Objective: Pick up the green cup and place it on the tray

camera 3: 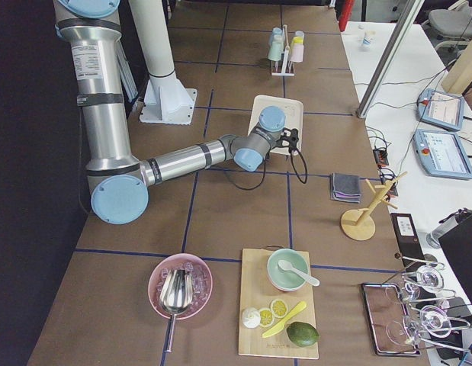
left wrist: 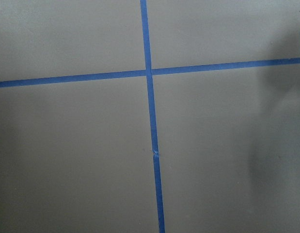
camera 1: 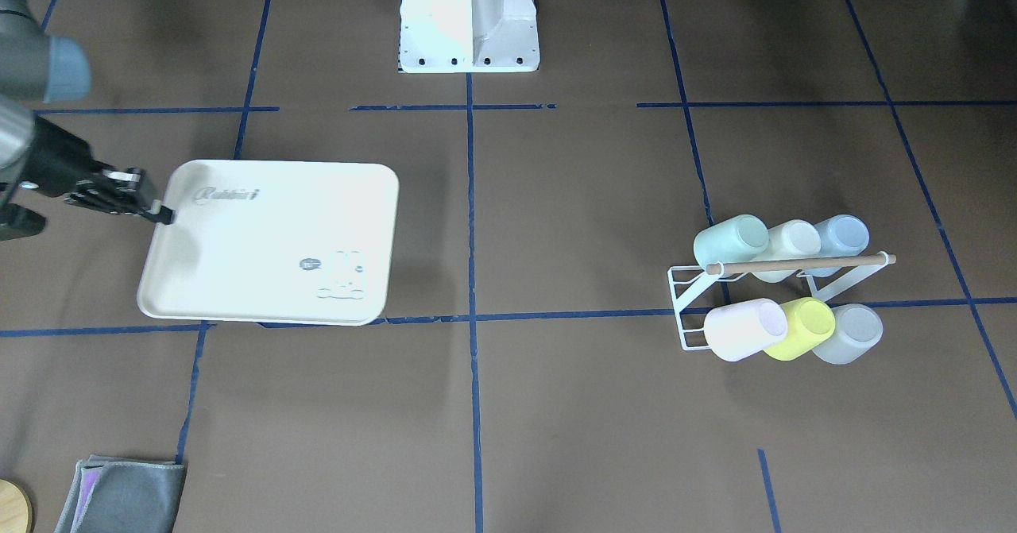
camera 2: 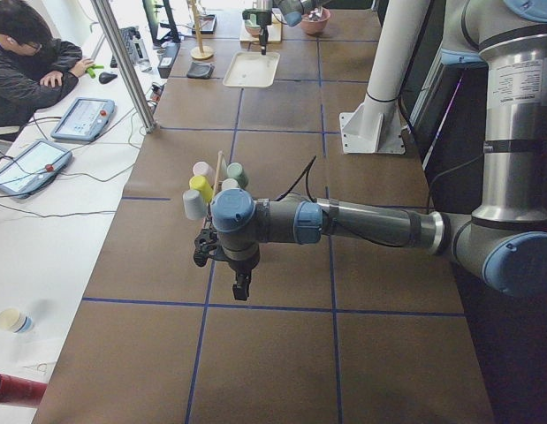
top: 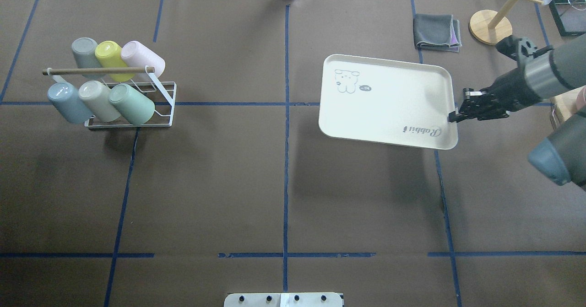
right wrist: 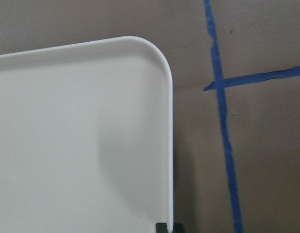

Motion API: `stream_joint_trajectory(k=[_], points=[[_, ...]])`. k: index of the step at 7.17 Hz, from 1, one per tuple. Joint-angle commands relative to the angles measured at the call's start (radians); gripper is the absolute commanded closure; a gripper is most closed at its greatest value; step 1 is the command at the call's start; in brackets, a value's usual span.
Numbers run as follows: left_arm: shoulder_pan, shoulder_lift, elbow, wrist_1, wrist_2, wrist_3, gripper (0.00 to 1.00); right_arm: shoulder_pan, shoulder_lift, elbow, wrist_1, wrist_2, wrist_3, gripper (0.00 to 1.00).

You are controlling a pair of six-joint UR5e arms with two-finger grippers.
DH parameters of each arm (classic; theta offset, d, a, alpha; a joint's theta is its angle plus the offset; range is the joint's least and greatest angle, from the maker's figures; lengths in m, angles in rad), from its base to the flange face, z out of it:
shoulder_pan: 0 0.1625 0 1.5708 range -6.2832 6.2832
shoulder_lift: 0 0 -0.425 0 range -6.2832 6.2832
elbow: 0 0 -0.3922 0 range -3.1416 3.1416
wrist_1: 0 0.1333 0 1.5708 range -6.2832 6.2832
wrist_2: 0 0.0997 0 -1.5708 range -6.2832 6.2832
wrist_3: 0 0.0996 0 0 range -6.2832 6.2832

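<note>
The green cup sits upside down on a white wire rack at the table's left; it also shows in the front view. The cream tray with "Rabbit" lettering is at the right, its near edge raised over a shadow. My right gripper is shut on the tray's rim at its right edge, also seen in the front view; the right wrist view shows the tray's corner. My left gripper shows only in the exterior left view, over bare table; I cannot tell whether it is open or shut.
Several other cups sit on the rack, among them a bright yellow-green one and a pale blue one. A folded grey cloth and a wooden stand lie beyond the tray. Blue tape lines cross the brown table.
</note>
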Motion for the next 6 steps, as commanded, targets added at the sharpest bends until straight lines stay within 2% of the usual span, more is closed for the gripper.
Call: stream_joint_trajectory(k=[1, 3, 6], points=[[0.0, 0.0, 0.004, 0.0, -0.001, 0.0, 0.0, -0.203, 0.097, 0.015, -0.002, -0.208, 0.183, 1.0], [0.0, 0.0, 0.009, 0.0, -0.001, 0.0, 0.0, -0.349, 0.165, 0.001, -0.015, -0.343, 0.235, 1.0], [0.0, 0.003, 0.01, 0.0, -0.003, 0.0, 0.0, -0.424, 0.203, -0.003, -0.075, -0.404, 0.237, 1.0]])
